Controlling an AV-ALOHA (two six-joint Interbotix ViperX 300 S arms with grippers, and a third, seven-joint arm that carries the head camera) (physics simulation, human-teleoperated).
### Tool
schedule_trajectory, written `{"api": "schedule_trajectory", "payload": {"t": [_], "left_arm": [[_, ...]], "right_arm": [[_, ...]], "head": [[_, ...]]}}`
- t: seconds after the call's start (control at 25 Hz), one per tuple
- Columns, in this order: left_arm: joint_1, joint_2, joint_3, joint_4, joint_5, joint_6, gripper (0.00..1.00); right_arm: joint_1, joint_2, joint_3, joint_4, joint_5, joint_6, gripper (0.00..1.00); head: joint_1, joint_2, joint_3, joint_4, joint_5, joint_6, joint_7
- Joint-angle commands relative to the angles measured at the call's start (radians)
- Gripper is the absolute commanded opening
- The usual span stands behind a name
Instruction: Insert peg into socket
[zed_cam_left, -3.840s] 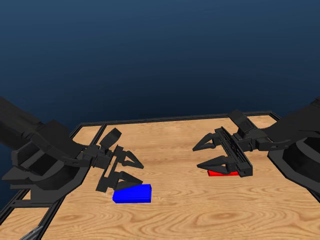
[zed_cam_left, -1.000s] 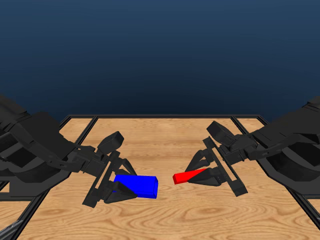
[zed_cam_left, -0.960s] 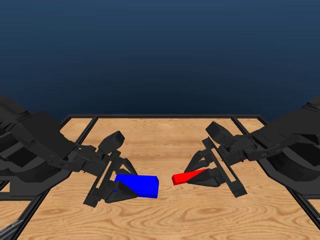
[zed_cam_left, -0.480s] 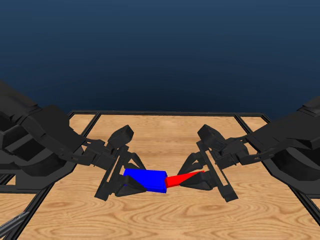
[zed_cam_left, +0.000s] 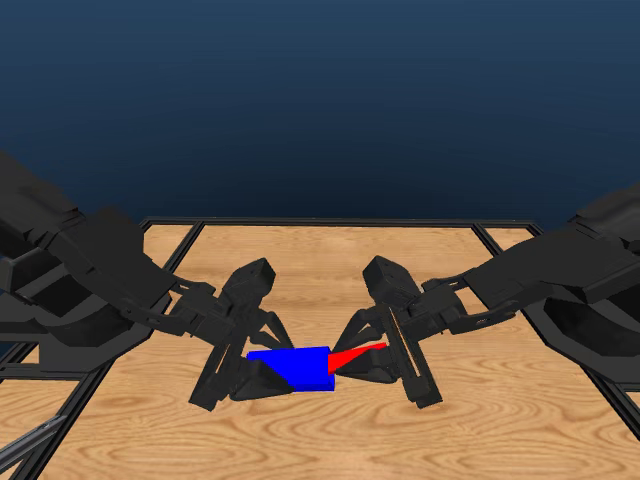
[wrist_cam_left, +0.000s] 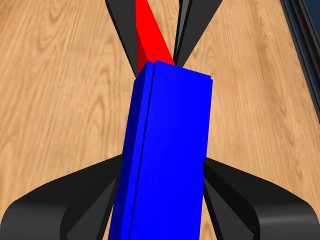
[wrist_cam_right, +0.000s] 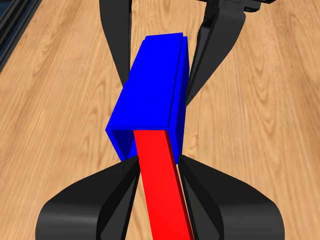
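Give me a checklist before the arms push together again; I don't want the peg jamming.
1. Left end effector shut on the socket: ok.
2. Right end effector shut on the peg: ok.
3. Peg tip inside the socket's hollow end, per the right wrist view: ok.
4. Peg in line with the socket: not ok, it enters at a slant.
5. Depth of insertion: cannot tell.

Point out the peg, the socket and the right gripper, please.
peg (wrist_cam_right: 161, 176), right wrist view, on its top face.
socket (zed_cam_left: 298, 366), head view, on its front face.
right gripper (zed_cam_left: 362, 352), head view, midway between its fingertips.
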Motion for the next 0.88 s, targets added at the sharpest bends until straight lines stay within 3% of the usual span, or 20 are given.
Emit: {"api": "schedule_trajectory", "payload": {"t": [0.04, 0.16, 0.2, 0.24, 0.28, 0.32, 0.4, 0.56, 0.88], "left_arm": [[0.018, -0.005, -0.039, 0.012, -0.029, -0.002, 0.0], [0.013, -0.018, -0.041, 0.01, -0.013, 0.002, 0.0], [0.015, -0.04, -0.016, -0.002, -0.035, -0.009, 0.0], [0.014, -0.055, -0.006, -0.001, -0.027, -0.023, 0.0], [0.029, -0.056, -0.005, -0.004, 0.006, -0.033, 0.0], [0.003, -0.047, 0.014, -0.014, -0.056, -0.013, 0.0], [0.008, -0.072, 0.021, -0.011, -0.046, -0.026, 0.0], [0.001, -0.06, 0.032, -0.014, -0.046, -0.022, 0.0], [-0.001, -0.07, 0.062, -0.06, -0.088, 0.006, 0.0]], "right_arm": [[0.012, 0.025, -0.129, -0.029, 0.018, -0.013, 0.0], [0.013, 0.054, -0.192, -0.046, 0.069, 0.004, 0.0], [0.013, 0.058, -0.189, -0.05, 0.076, 0.019, 0.94], [0.014, 0.057, -0.184, -0.052, 0.07, 0.03, 1.0], [0.013, 0.056, -0.179, -0.047, 0.069, 0.037, 1.0], [0.012, 0.049, -0.171, -0.052, 0.067, 0.043, 1.0], [0.007, 0.045, -0.149, -0.05, 0.066, 0.053, 1.0], [0.003, 0.026, -0.11, -0.057, 0.081, 0.077, 1.0], [0.004, -0.091, 0.076, -0.057, 0.103, 0.157, 1.0]], "head": [[-0.005, -0.008, -0.008, -0.001, -0.011, 0.001, 0.0], [-0.008, -0.009, -0.008, -0.002, -0.012, 0.002, -0.006], [-0.007, -0.009, -0.008, -0.002, -0.012, 0.002, -0.006], [-0.004, -0.009, -0.008, -0.001, -0.013, 0.002, -0.006], [-0.002, -0.008, -0.008, 0.0, -0.013, 0.002, -0.006], [-0.001, -0.008, -0.008, 0.0, -0.013, 0.001, -0.006], [0.001, -0.008, -0.008, 0.0, -0.012, 0.0, -0.01], [0.004, -0.01, -0.008, 0.001, -0.013, -0.001, -0.01], [0.008, -0.011, -0.01, 0.001, -0.02, -0.005, -0.005]]}}
